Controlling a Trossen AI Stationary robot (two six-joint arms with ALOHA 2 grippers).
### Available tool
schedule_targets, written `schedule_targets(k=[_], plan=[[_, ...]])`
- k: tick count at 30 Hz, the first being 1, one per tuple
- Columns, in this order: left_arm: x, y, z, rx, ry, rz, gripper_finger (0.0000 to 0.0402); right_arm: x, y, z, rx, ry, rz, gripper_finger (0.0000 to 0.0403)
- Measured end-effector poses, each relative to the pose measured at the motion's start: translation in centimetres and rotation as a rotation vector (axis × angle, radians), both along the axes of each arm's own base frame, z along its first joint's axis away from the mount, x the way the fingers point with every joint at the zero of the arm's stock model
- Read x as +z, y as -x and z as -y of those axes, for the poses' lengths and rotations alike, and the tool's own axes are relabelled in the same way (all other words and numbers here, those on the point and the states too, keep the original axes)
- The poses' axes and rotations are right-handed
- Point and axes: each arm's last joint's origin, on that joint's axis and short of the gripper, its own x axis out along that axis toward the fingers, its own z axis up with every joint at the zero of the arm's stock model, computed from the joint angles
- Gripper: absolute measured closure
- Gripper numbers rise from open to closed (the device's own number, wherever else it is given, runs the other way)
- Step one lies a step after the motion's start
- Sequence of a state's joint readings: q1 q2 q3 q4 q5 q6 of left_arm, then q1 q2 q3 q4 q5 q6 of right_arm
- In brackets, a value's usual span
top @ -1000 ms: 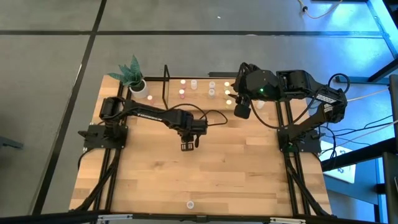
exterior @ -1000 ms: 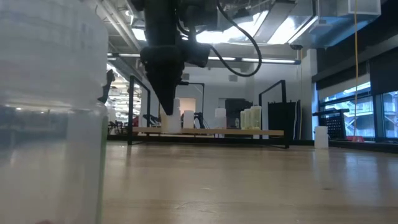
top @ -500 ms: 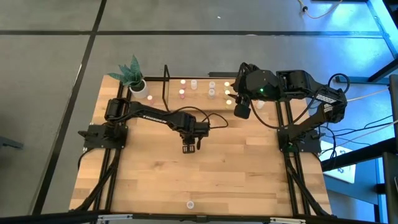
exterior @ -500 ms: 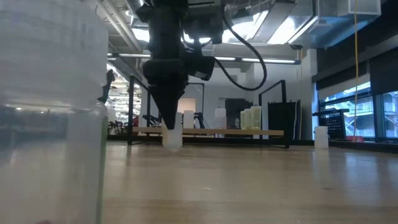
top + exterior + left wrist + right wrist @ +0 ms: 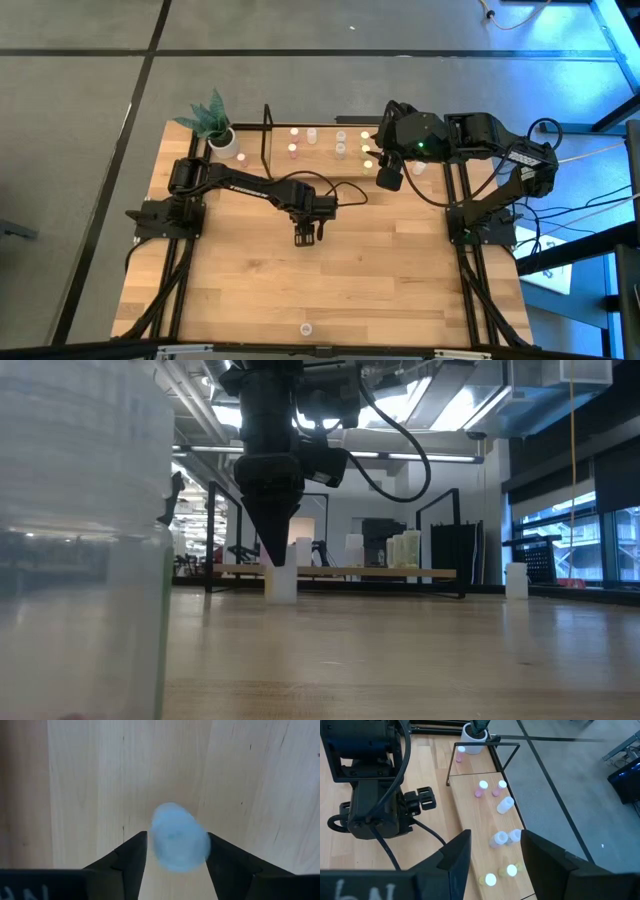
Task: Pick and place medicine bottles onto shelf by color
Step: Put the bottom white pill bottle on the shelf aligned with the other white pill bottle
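Several medicine bottles (image 5: pixel 340 149) are standing on the shelf (image 5: pixel 318 166). The left gripper (image 5: pixel 305 237), mid-counter (image 5: pixel 380 270), is apparently opening its jaws around a white bottle (image 5: pixel 179 838); right gripper (image 5: pixel 388 178) is waiting, jaws wide.
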State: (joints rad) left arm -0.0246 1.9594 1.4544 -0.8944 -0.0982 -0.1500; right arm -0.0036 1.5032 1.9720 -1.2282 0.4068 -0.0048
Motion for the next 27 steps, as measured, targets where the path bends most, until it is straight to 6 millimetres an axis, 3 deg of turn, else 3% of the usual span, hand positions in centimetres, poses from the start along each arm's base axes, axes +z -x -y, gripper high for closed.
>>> schedule_targets(k=[16,27], plan=[[0.5,0.2,0.0,0.002,-0.007,0.002,0.0182,0.0,0.0,0.0,0.0,0.0,0.0,0.0229],[6.0,1.7,0.1,0.008,-0.016,0.068,0.0181,0.0,0.0,0.0,0.007,-0.006,0.006,0.0229]])
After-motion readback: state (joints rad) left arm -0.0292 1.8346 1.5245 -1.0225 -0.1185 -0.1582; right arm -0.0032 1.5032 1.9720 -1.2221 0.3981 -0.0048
